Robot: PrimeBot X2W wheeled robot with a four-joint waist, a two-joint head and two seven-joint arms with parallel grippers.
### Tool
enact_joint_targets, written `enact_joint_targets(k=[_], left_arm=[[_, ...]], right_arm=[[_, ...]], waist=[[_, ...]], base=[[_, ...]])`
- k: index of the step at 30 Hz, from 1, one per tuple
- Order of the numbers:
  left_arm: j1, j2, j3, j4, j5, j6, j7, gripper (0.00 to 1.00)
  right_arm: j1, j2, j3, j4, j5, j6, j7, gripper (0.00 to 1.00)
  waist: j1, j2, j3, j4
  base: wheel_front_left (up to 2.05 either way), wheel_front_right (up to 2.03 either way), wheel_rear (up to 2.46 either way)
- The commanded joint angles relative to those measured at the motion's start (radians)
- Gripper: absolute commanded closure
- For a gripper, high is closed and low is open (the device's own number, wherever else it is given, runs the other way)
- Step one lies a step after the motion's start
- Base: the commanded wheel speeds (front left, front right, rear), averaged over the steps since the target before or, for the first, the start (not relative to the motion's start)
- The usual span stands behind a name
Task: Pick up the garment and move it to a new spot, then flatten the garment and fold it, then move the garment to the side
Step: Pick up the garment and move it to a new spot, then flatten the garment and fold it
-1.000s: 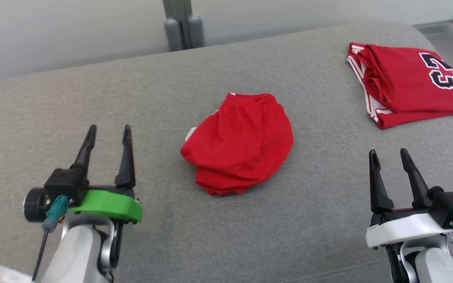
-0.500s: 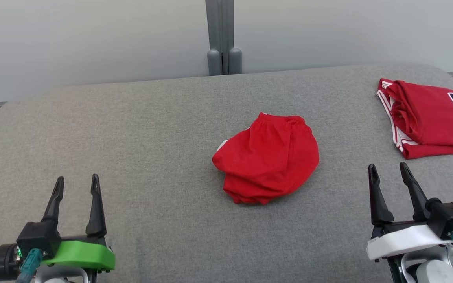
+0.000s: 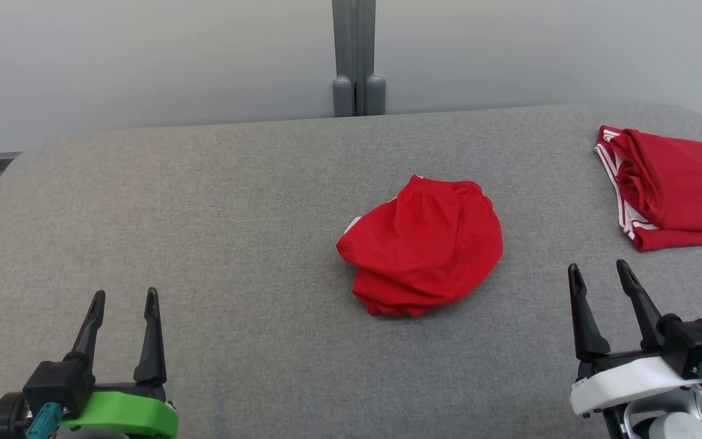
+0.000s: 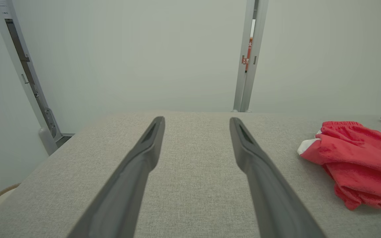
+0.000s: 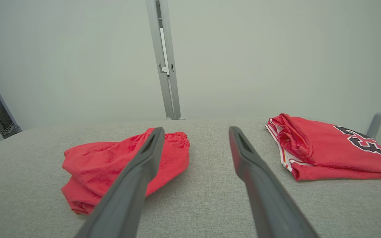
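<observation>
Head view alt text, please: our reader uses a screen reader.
Crumpled red shorts lie in the middle of a grey padded table, a folded red jersey at its far right. The left gripper and right gripper sit open in the near corners, touching nothing.

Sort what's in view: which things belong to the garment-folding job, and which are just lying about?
Job: crumpled red garment; left gripper and right gripper, both open, empty.
Lying about: folded red jersey at the right edge; grey post behind.
</observation>
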Motion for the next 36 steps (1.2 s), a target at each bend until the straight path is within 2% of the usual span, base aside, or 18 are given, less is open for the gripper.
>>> enact_joint_targets(k=[1,11,36], left_arm=[[0.008,-0.004,0.001,0.005,0.001,-0.007,0.0,0.0],[-0.014,-0.017,0.0,0.03,0.008,-0.027,0.0,0.0],[-0.02,-0.035,0.025,0.038,0.025,-0.03,0.0,0.0]], right_arm=[[0.009,-0.002,0.002,-0.005,0.003,-0.002,0.001,0.0],[0.011,-0.006,0.017,-0.001,0.016,-0.002,0.022,0.0],[0.008,-0.012,0.018,0.016,0.027,-0.002,0.032,0.0]], waist=[[0.0001,0.0,0.001,-0.003],[0.0001,0.0,0.01,-0.015],[0.0001,0.0,0.018,-0.017]], base=[[0.0,0.0,0.0],[0.0,0.0,0.0],[0.0,0.0,0.0]])
